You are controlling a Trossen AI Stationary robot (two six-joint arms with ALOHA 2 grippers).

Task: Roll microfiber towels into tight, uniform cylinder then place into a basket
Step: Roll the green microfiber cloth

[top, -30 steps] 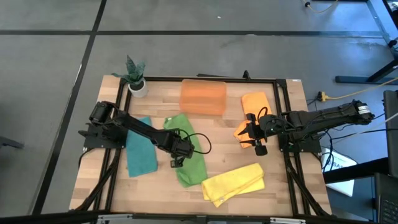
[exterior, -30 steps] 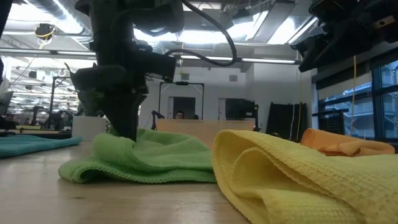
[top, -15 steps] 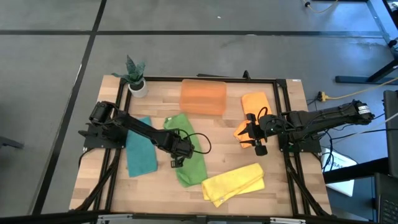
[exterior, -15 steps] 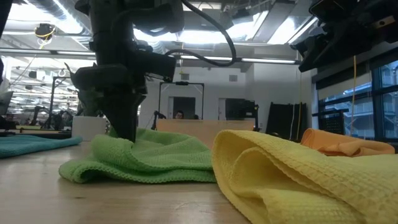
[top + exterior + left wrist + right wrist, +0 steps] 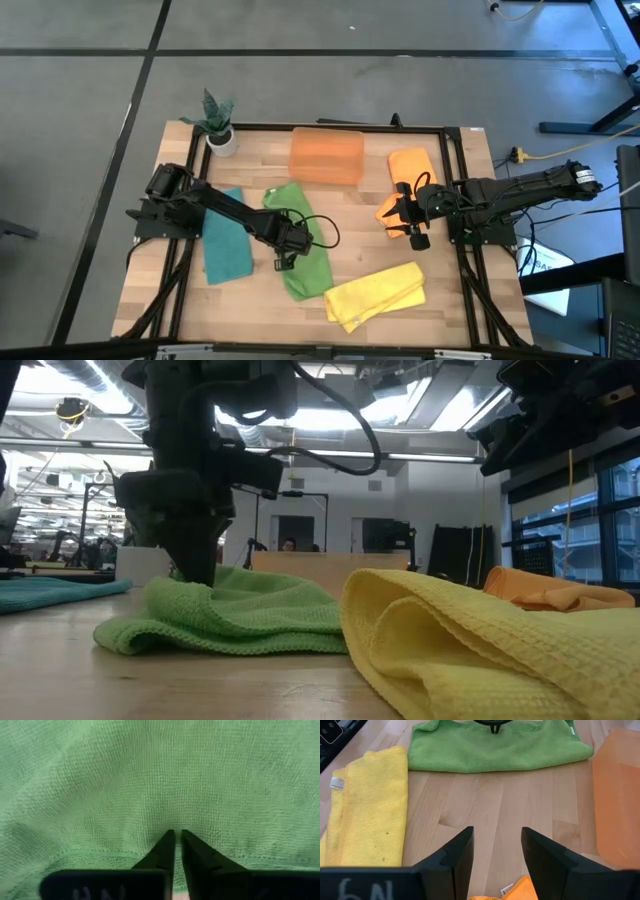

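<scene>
A green towel (image 5: pixel 308 245) lies rumpled on the table's middle. My left gripper (image 5: pixel 287 247) points down onto it near its left edge, and its fingers (image 5: pixel 165 847) are shut on the cloth. A teal towel (image 5: pixel 226 250) lies flat to the left, and a yellow towel (image 5: pixel 376 293) lies folded near the front. An orange towel (image 5: pixel 412 168) lies at the far right. My right gripper (image 5: pixel 408 222) hovers open over that towel's near end, touching nothing. The orange basket (image 5: pixel 326 155) stands at the back middle. My left gripper has its two fingertips nearly shut at the green towel (image 5: pixel 176 822), just inside the hemmed edge (image 5: pixel 100 854). The fingers come from above, pointing down. The towel rests on the table, mostly smooth around the fingers (image 5: pixel 195 565).
A small white pot with a plant (image 5: pixel 219 128) stands at the back left corner. A black frame (image 5: pixel 455 180) runs around the wooden table. Bare wood (image 5: pixel 495 800) lies between the green towel and my right gripper.
My left gripper has shut on the green towel where it stood, and the cloth beside its fingers has hardly changed. My right arm has kept still.
</scene>
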